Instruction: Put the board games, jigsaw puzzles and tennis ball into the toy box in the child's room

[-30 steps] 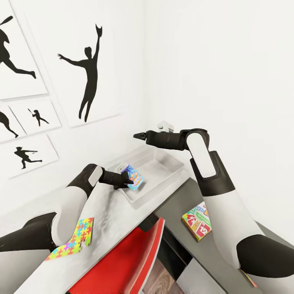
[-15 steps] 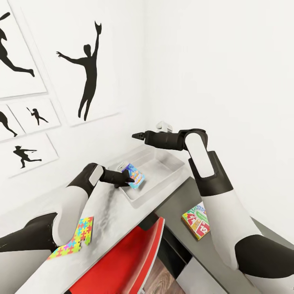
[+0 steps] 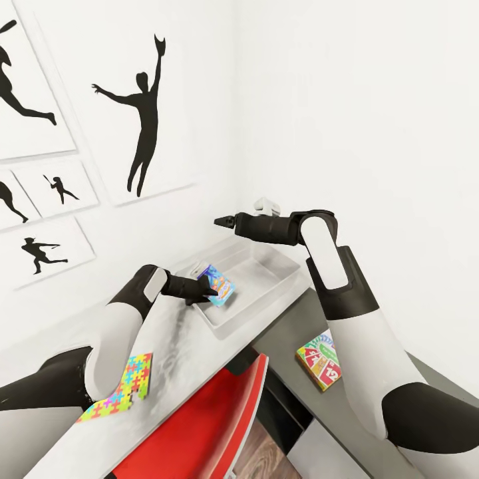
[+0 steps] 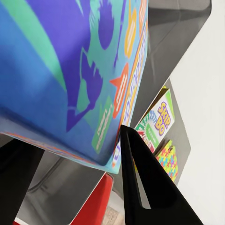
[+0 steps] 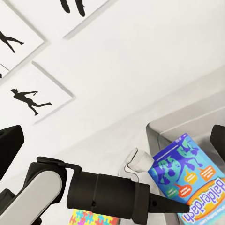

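My left gripper is shut on the mostly blue board game, holding it tilted just over the near left rim of the light grey toy box. In the left wrist view the game's cover sits between the black fingers. My right gripper hangs above the box's far side, its fingers spread wide, open and holding nothing. The right wrist view looks down on the blue game. A jigsaw puzzle lies on the pale table. The green and white board game lies on the dark side unit.
A red and white chair is pushed under the table's front edge. White walls with black silhouette pictures close in behind the table and toy box. Past the green and white game, the left wrist view shows another colourful puzzle sheet.
The head view has shifted slightly. My left gripper has nudged the blue game a touch higher and further over the toy box. The right arm has hardly moved.
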Available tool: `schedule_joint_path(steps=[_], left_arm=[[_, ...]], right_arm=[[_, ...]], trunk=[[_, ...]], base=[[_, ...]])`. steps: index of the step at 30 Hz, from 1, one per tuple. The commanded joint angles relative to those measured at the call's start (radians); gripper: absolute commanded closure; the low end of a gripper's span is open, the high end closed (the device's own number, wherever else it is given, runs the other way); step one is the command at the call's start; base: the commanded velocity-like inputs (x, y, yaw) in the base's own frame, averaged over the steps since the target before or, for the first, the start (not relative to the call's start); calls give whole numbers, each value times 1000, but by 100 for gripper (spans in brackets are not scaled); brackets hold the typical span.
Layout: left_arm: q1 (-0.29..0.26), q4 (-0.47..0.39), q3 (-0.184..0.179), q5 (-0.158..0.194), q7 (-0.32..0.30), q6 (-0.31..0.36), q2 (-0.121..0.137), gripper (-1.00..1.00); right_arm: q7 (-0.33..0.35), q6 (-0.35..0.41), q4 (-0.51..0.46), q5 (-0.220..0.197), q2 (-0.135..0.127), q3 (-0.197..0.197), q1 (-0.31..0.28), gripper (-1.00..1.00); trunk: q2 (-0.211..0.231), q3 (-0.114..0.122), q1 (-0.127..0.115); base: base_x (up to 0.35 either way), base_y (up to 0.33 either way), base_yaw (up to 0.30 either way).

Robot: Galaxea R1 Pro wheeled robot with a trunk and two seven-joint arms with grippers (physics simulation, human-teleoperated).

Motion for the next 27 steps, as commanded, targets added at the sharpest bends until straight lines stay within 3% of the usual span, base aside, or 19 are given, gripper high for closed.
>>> schedule_joint_path(steps=[1, 27], left_arm=[[-1, -1, 7, -2, -1, 6, -1, 100], [-1, -1, 2, -3, 6, 14, 0, 100]], right_arm=[[-10, 2, -1, -10, 0, 0, -1, -100], [-10, 2, 24, -10, 4, 3, -1, -100]], trunk=[[-2, -2, 1], [-2, -2, 1]], base=[[0, 0, 0], [0, 0, 0]])
